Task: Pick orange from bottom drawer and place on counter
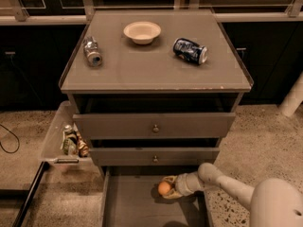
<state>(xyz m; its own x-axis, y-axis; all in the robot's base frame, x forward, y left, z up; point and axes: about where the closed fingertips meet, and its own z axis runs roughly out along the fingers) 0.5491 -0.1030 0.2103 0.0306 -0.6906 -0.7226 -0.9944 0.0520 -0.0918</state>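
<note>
The orange [164, 188] is small and round and is held up off the floor of the open bottom drawer [123, 207], near its back right. My gripper [166, 189] reaches in from the right, raised off the drawer's floor, with its fingers closed around the orange. The arm [227, 186] runs off to the lower right. The counter [156, 67] is the flat grey-brown top of the cabinet, above the two upper drawers.
On the counter lie a cream bowl [142, 32] at the back, a silver can [92, 52] on its side at left and a dark blue can [190, 50] on its side at right. A clear bin [61, 141] with small items hangs at the cabinet's left side.
</note>
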